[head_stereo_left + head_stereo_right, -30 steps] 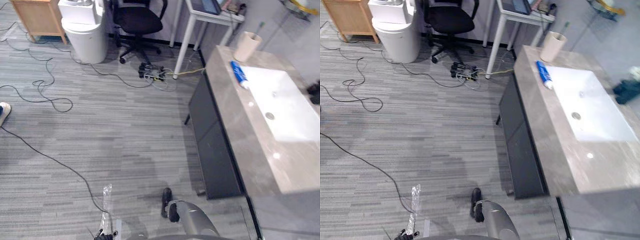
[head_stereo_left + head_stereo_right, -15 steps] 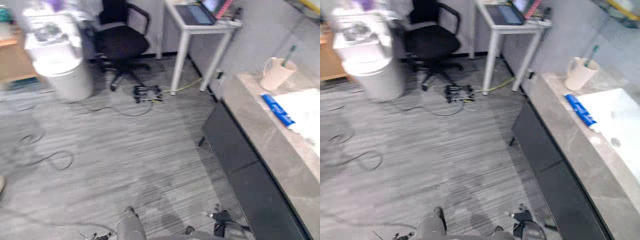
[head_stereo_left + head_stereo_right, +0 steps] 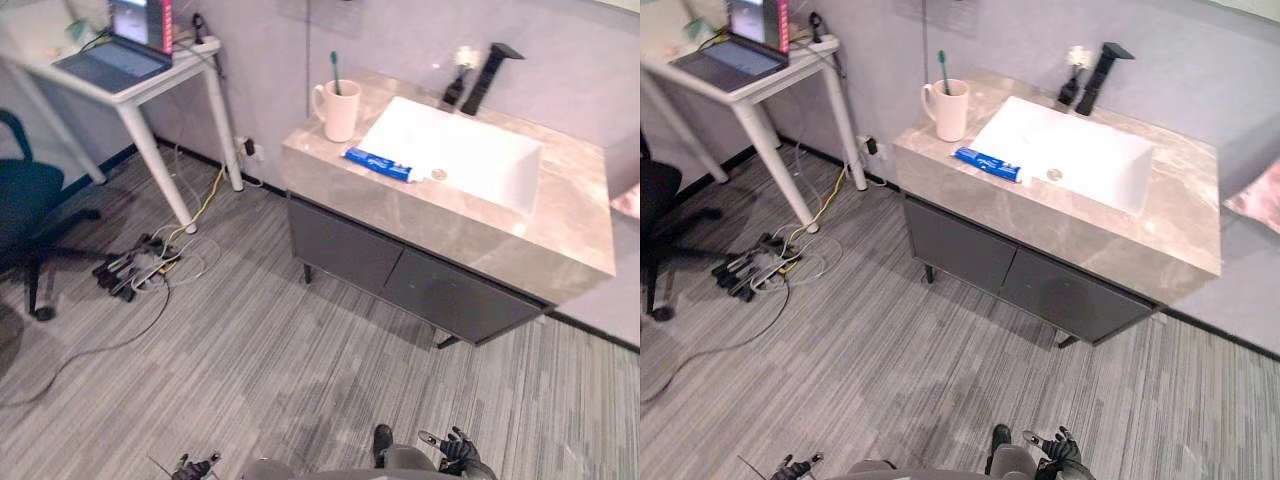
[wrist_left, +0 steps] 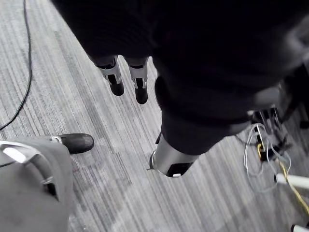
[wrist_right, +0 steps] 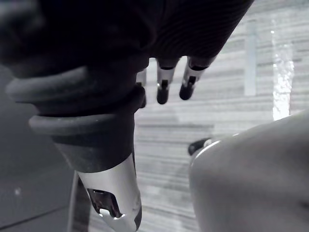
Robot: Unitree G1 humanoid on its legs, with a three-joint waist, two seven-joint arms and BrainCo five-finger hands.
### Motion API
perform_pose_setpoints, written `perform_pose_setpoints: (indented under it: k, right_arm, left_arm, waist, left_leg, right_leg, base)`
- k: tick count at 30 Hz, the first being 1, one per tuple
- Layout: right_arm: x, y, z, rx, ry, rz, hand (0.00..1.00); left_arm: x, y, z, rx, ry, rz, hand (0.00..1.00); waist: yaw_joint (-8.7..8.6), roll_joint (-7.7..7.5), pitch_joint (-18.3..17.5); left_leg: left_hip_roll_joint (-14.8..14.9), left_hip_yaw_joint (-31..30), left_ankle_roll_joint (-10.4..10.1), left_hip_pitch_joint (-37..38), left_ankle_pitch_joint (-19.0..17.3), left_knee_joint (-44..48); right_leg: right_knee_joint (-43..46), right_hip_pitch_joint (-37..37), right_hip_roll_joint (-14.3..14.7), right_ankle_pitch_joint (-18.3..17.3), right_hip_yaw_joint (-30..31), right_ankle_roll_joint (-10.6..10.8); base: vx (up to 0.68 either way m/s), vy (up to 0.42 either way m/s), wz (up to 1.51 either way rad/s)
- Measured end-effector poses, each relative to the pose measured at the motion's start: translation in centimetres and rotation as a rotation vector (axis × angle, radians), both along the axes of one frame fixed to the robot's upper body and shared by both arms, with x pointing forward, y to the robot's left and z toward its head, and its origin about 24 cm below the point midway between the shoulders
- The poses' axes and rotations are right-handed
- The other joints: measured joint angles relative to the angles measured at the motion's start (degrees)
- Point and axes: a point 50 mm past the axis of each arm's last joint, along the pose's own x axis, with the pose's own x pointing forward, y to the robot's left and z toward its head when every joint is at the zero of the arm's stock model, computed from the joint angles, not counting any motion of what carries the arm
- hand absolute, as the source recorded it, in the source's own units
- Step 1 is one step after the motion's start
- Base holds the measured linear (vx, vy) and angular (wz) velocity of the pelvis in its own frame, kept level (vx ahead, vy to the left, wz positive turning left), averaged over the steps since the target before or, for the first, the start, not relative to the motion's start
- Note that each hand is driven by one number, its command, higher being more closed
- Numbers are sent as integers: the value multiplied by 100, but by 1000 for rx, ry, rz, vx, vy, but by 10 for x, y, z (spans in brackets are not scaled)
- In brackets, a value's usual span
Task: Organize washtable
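Washtable (image 3: 470, 232) ahead across the floor; both hands low, empty.
Cup (image 3: 340, 108) with toothbrush (image 3: 334, 70) upright at the top's corner. Blue tube (image 3: 378, 164) flat just beside it, along the sink (image 3: 470, 160) edge. Black faucet (image 3: 490, 72) behind the basin. Left hand (image 4: 139, 82) and right hand (image 5: 163, 86) over the floor, fingers straight, relaxed, holding nothing.

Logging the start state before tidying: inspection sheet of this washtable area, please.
Surface: washtable, stone top with white sink.
Job's things: cup holding upright toothbrush at the corner; toothpaste tube lying flat beside the sink.
Clutter: small item by the faucet, too small to tell.
Hands: left hand and right hand open, empty, low over the floor.
Cables: power strip and loose cables on floor by the desk.
Surroundings: desk with laptop, office chair.
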Motion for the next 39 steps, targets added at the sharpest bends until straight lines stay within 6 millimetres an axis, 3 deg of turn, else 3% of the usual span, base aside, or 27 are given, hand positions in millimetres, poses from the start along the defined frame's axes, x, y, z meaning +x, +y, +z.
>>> perform_pose_setpoints:
  k: [1, 5, 7, 8, 10, 12, 13, 14, 16, 18, 19, 20, 22, 24, 25, 26, 27, 29, 32, 34, 37, 39]
  right_arm:
    - [-3, 1, -1, 6, 2, -6, 0]
    - [-16, 5, -4, 32, 29, -33, 0]
    - [-35, 3, -7, 31, 80, -42, 0]
    - [-43, 3, -9, 39, 111, -58, 0]
    - [-74, -3, -11, 43, 183, -156, 0]
    - [-84, -12, -9, 26, 199, -204, 0]
    - [-87, -13, -9, 24, 206, -217, 0]
    - [-87, -14, -9, 23, 203, -216, 0]
    - [-71, -21, -5, -9, 150, -174, 0]
    - [-50, -28, -1, -39, 98, -103, 0]
    - [-29, -26, 2, -49, 46, -44, 0]
    - [-12, -27, 6, -62, -4, -16, 0]
    - [5, -28, 11, -87, -61, 4, 0]
    - [20, -27, 16, -97, -109, 13, 0]
    - [26, -28, 18, -107, -127, 29, 0]
    - [28, -28, 19, -111, -131, 42, 0]
    - [24, -17, 15, -89, -111, 80, 0]
    - [8, -13, 8, -76, -51, 98, 0]
    - [-6, -17, 5, -82, -2, 83, 0]
    - [-18, -18, 0, -73, 53, 70, 0]
    - [-19, -26, 2, -90, 60, 42, 0]
    - [-18, -27, 2, -91, 58, 30, 0]
  left_arm:
    - [-2, -3, -1, -5, 17, -27, 0]
    - [2, -3, -1, 10, 28, -101, 0]
    - [10, -1, 1, 24, 21, -142, 0]
    - [18, -5, 1, 20, 4, -166, 0]
    - [37, -21, 2, -16, -62, -196, 0]
    - [43, -37, 1, -61, -87, -204, 0]
    - [42, -41, 0, -76, -90, -209, 0]
    - [40, -41, 0, -79, -89, -207, 0]
    - [34, -42, 0, -78, -86, -197, 0]
    - [30, -43, -1, -84, -84, -183, 0]
    - [29, -42, -1, -88, -90, -164, 0]
    - [30, -42, 0, -92, -97, -163, 0]
    - [32, -42, 1, -88, -110, -172, 0]
    - [35, -41, 2, -76, -113, -210, 0]
    - [35, -43, 2, -74, -113, -236, 0]
    - [36, -43, 2, -77, -117, -232, 0]
    - [39, -34, 4, -48, -115, -245, 0]
    - [42, -24, 6, -19, -115, -268, 0]
    - [40, -22, 6, -16, -106, -247, 0]
    - [43, -19, 7, -9, -115, -240, 0]
    - [44, -28, 4, -33, -106, -245, 0]
    - [47, -34, 2, -45, -89, -275, 0]
  waist:
    - [-11, -5, 7]
    - [-10, -365, -10]
    - [-114, -440, -47]
    - [-201, -395, -40]
    - [-235, -111, -84]
    - [-326, 165, -104]
    - [-307, 206, -114]
    - [-296, 203, -116]
    - [-141, 318, -186]
    - [-115, 419, -237]
    - [-96, 338, -216]
    - [-20, 347, -219]
    - [46, 315, -205]
    - [63, 290, -191]
    - [68, 313, -199]
    - [85, 326, -210]
    - [69, 208, -209]
    - [22, 144, -223]
    - [6, 117, -241]
    - [9, 122, -249]
    - [25, 286, -300]
    - [9, 300, -305]
  left_leg:
    - [-128, -57, 13, 25, -49, -95]
    - [-417, -144, 69, 118, -212, -127]
    - [-496, -157, 129, 118, -261, -54]
    - [-507, -228, 135, 125, -268, -30]
    - [-383, -917, 114, 146, -384, -84]
    - [-298, -1093, 69, 239, -425, -130]
    - [-208, -1202, -79, 194, -534, 303]
    - [-97, -1280, -114, 103, -602, 695]
    - [453, -1834, 120, -608, -692, 2724]
    - [614, -2221, 270, -1001, -418, 3659]
    - [683, -2420, 301, -1347, -114, 4311]
    - [707, -2441, 248, -1536, -492, 4466]
    - [701, -2490, 240, -1753, -824, 4013]
    - [585, -2630, 175, -1816, -834, 2799]
    - [459, -2868, 99, -1758, -650, 1672]
    - [341, -2891, -29, -1724, -369, 1530]
    - [115, -2726, 32, -1658, -345, 1385]
    - [6, -2776, 99, -1647, -331, 1456]
    - [-110, -2780, 151, -1484, -361, 1567]
    - [-86, -2726, 139, -1375, -400, 1585]
    - [2, -2542, 91, -1371, -650, 1484]
    - [-15, -2237, 169, -1322, -741, 1305]
  right_leg:
    - [-181, -5, 62, 55, 176, 1]
    - [-644, -52, 315, 31, 901, 113]
    - [-700, -101, 371, -258, 1136, 229]
    - [-657, -112, 373, -425, 1154, 223]
    - [-382, -208, 485, -750, 1045, 153]
    - [-63, -203, 534, -1091, 858, 119]
    - [223, -186, 533, -1382, 824, 112]
    - [341, -160, 570, -1471, 815, 92]
    - [507, -4, 672, -1687, 875, 5]
    - [482, 84, 725, -1782, 976, 15]
    - [398, 159, 612, -1787, 1082, 9]
    - [268, 285, 490, -1783, 1169, 15]
    - [177, 439, 245, -1780, 1254, 20]
    - [178, 492, -40, -1783, 1297, 73]
    - [164, 484, -200, -1815, 1331, 349]
    - [115, 490, -277, -1869, 1380, 528]
    - [58, 519, -452, -1887, 1339, 707]
    - [74, 545, -222, -1858, 1006, 640]
    - [-195, 812, -294, -1699, 1063, 501]
    - [-244, 784, -287, -1584, 1172, 622]
    - [-288, 402, -186, -1389, 1420, 885]
    - [-302, 101, -165, -1205, 1638, 893]
  base:
    - [-72, 92, -121]
    - [10, 38, -134]
    - [108, -25, -81]
    - [206, -69, -21]
    - [269, -95, 2]
    - [327, -9, 39]
    - [351, 11, 35]
    - [298, -62, 6]
    - [265, -89, -28]
    - [184, -9, -36]
    - [239, 110, -33]
    - [231, 148, -24]
    - [173, 198, -5]
    - [101, 263, 3]
    - [48, 262, -12]
    - [56, 296, -19]
    - [119, 227, -4]
    - [192, 201, -7]
    - [111, 111, -33]
    - [34, 56, -44]
    - [0, 12, -97]
    - [-59, 76, -111]
